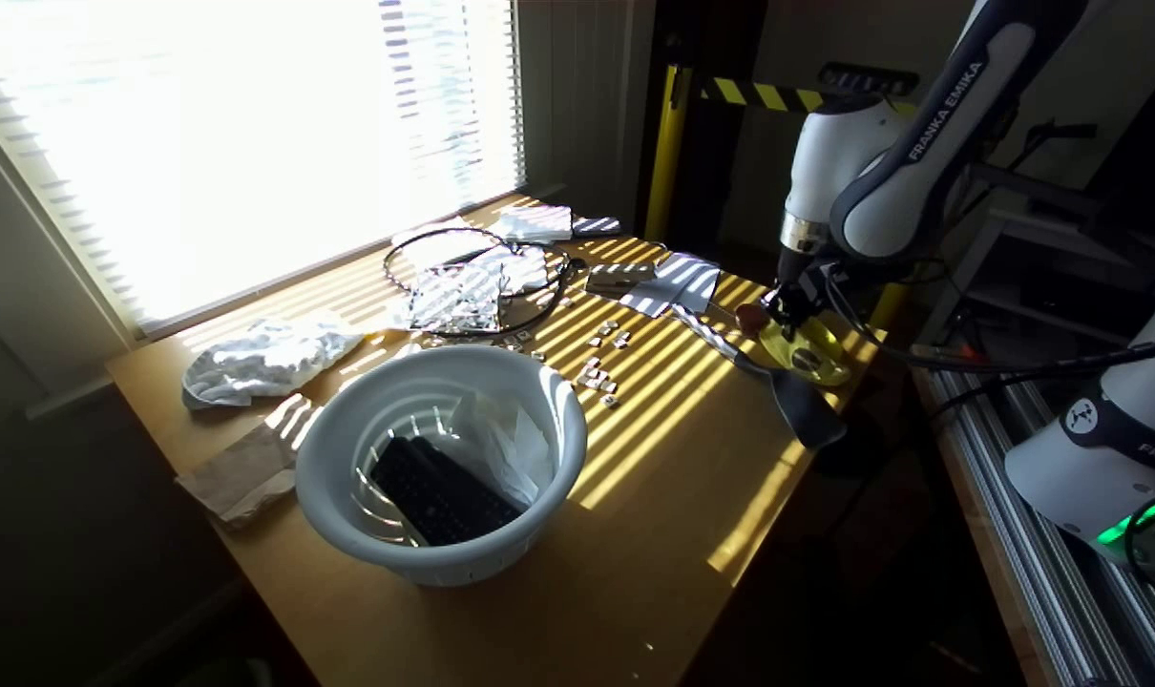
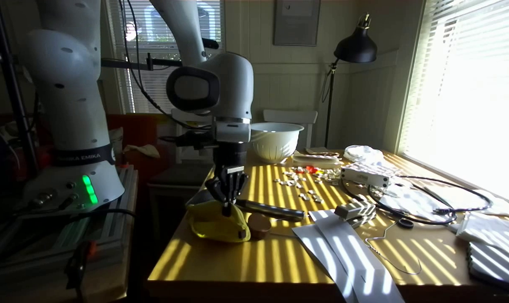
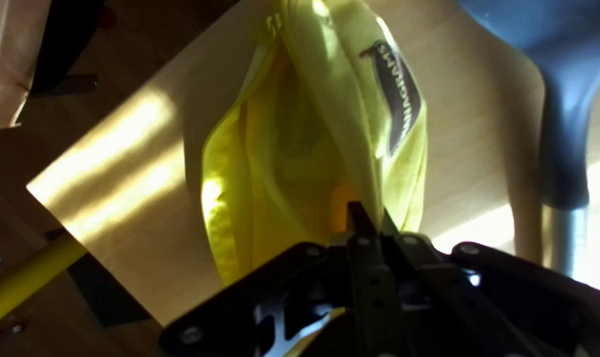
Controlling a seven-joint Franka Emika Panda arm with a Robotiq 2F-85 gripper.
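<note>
A yellow cloth pouch with a dark "BANANAGRAMS" label stands on the table near a corner, its mouth partly open in the wrist view. It shows in both exterior views. My gripper points down, its fingers closed on one side of the pouch's cloth edge; the gripper also shows in both exterior views. A dark spatula with a metal handle lies beside the pouch, also in an exterior view. A round brownish thing lies against the pouch's other side.
A pale bowl holds a dark keyboard-like object and white paper. Several small tiles lie scattered mid-table. White papers, a looped black cable and a crumpled white bag lie near the window side.
</note>
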